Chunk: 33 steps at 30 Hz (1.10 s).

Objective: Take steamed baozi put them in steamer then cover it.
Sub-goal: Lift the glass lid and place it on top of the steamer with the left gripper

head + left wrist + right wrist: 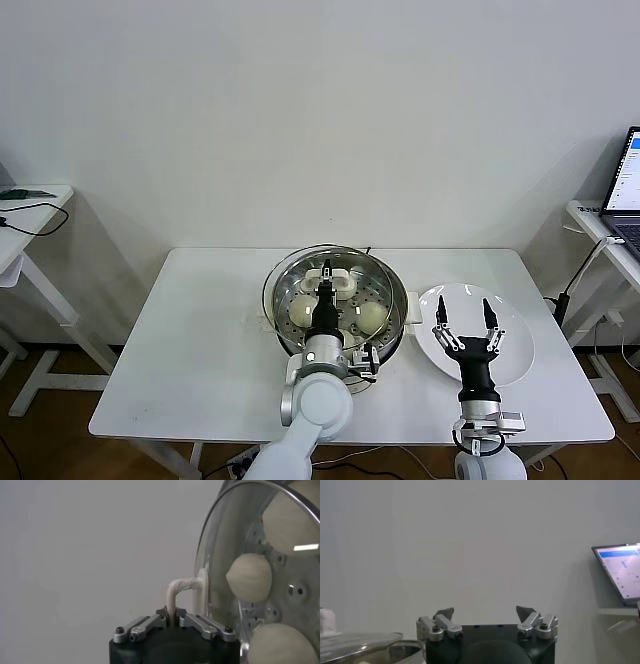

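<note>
The steel steamer stands mid-table with cream-white baozi on its perforated tray. My left gripper is shut on the white handle of the round glass lid and holds the lid over the pot, slightly tilted. In the left wrist view the gripper pinches the handle loop. Three baozi show through the glass lid. My right gripper is open and empty above the white plate; it also shows in the right wrist view.
The white table carries the pot and the plate. A laptop sits on a side table at the right and also shows in the right wrist view. Another side table with a cable stands at the left.
</note>
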### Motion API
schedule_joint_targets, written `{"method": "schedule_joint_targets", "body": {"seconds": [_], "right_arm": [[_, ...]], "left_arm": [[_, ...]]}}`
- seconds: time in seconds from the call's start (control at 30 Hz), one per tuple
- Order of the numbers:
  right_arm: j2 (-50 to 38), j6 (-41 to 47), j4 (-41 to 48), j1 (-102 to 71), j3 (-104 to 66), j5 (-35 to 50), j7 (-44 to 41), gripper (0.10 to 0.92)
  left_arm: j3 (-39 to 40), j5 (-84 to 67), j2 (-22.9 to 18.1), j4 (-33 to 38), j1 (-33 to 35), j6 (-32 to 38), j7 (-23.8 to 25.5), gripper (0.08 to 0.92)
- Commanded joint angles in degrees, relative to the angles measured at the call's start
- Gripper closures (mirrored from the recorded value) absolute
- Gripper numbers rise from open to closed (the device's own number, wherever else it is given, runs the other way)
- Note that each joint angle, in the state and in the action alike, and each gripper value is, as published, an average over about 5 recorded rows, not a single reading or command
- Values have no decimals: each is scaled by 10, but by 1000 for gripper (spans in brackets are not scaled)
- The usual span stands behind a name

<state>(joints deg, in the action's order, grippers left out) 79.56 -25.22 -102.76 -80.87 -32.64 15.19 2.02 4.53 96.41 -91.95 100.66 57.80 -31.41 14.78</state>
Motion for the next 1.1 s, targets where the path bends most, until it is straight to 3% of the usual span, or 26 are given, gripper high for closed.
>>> {"method": "schedule_joint_targets", "body": {"seconds": [0.03, 1.1], "right_arm": [[1, 0, 2, 1, 2, -3, 1, 203], [3, -4, 17, 4, 15, -15, 0, 203]], "left_arm": [[1, 20, -28, -13, 0, 3, -2, 812], [12, 25, -30, 1, 2, 6, -3, 812]]}}
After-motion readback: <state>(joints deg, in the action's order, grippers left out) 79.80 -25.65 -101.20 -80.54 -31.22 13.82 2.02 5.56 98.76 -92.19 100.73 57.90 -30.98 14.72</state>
